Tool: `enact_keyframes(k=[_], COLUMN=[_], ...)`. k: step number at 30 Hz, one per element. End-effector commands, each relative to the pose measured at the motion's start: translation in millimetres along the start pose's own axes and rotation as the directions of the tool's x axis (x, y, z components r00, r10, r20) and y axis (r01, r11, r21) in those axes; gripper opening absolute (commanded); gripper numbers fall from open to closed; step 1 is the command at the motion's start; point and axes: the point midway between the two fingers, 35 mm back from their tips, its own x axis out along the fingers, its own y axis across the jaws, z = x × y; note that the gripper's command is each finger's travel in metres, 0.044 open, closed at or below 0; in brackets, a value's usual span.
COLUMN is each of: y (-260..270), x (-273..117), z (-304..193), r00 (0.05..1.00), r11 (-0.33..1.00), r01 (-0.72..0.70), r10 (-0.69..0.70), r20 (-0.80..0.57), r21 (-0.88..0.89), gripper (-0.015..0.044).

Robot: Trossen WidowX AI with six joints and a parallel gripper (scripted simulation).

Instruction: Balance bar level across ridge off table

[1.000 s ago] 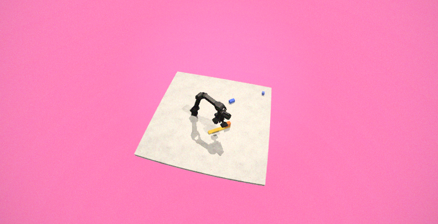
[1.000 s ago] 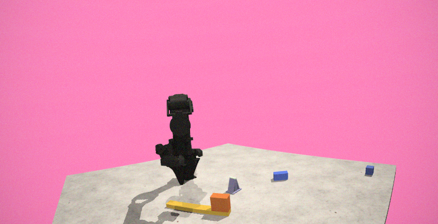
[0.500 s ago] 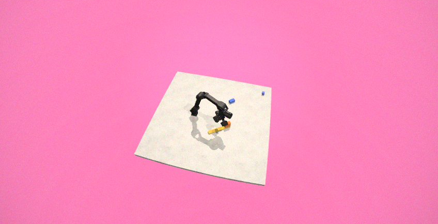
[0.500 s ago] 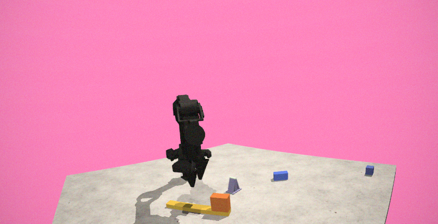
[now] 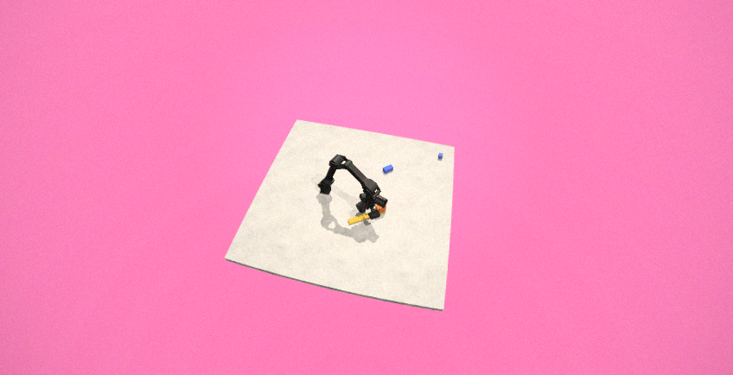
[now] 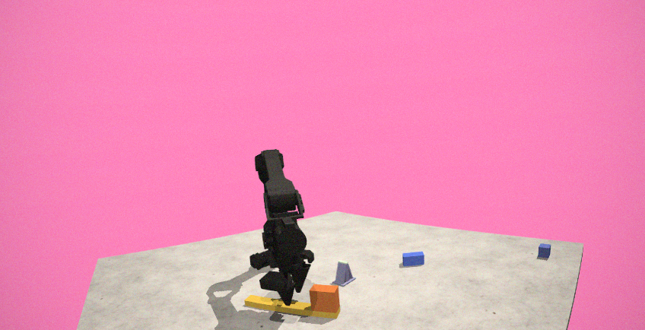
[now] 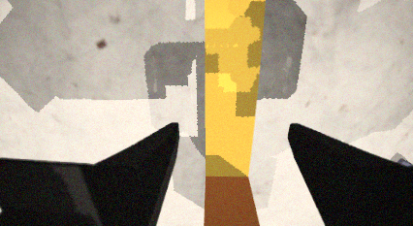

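Note:
A yellow bar (image 5: pixel 355 220) (image 6: pixel 260 301) (image 7: pixel 230 139) lies flat on the table, with an orange block (image 5: pixel 380 208) (image 6: pixel 324 298) (image 7: pixel 230 202) on one end. My gripper (image 6: pixel 293 297) (image 7: pixel 234 130) is open above the bar, close to the orange block. In the wrist view one fingertip is on each side of the bar, with a gap to both. The small grey-lilac ridge (image 6: pixel 344 274) stands on the table behind the orange block in the exterior view. A sliver of it shows at the right edge of the wrist view; the arm hides it in the top view.
A blue block (image 5: pixel 387 168) (image 6: pixel 413 258) lies beyond the ridge. A smaller blue cube (image 5: pixel 440 155) (image 6: pixel 544 250) is near the far corner of the pale table (image 5: pixel 411 268) (image 6: pixel 475 290). The arm's shadow falls across the bar and table.

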Motion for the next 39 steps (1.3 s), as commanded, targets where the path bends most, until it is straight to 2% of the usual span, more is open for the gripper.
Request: enact_keyframes(k=[1,19,33,39], y=[0,0,0,0], x=[5,30,30,30], z=[-1,-1,-1,0], r00=[1.000,1.000,1.000,1.000], r11=[1.000,1.000,1.000,1.000], r01=[-0.003,-0.003,-0.003,-0.004], r10=[0.003,0.003,0.003,0.004], r20=[-0.008,-0.008,-0.008,-0.003], r21=[0.004,0.004,0.004,0.000], gripper=[0.0315,0.0315,0.0315,0.0157])
